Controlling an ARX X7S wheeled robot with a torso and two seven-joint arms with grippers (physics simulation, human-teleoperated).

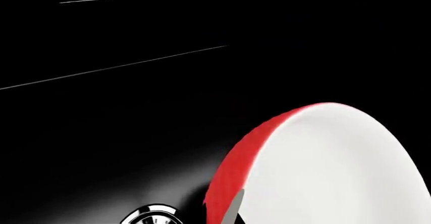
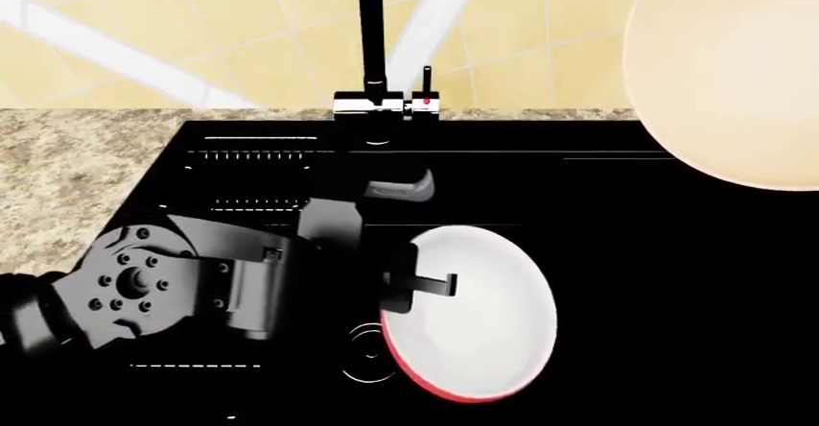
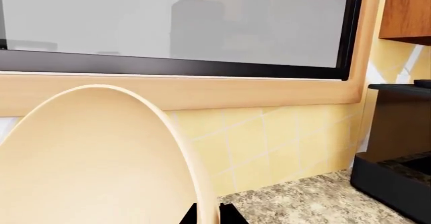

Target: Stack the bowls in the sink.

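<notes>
The wide red-and-white bowl (image 2: 477, 319) hangs tilted over the black sink (image 2: 666, 272), just right of the drain ring (image 2: 363, 351). My left gripper (image 2: 417, 288) is shut on its left rim. In the left wrist view a grey fingertip (image 1: 235, 208) lies against the bowl (image 1: 336, 168) where red outside meets white inside. The beige bowl (image 2: 736, 71) is held high at the upper right, close to the head camera. My right gripper (image 3: 209, 215) is shut on its rim (image 3: 202, 183), with a black finger (image 3: 233, 216) on each side. The right arm is hidden in the head view.
The tall faucet (image 2: 374, 52) stands at the sink's back edge. Speckled granite counter (image 2: 64, 177) lies to the left, with ridged drainer lines (image 2: 256, 157) beside it. A yellow tiled wall (image 3: 269, 143), a window (image 3: 175, 27) and a black appliance (image 3: 397, 148) show in the right wrist view.
</notes>
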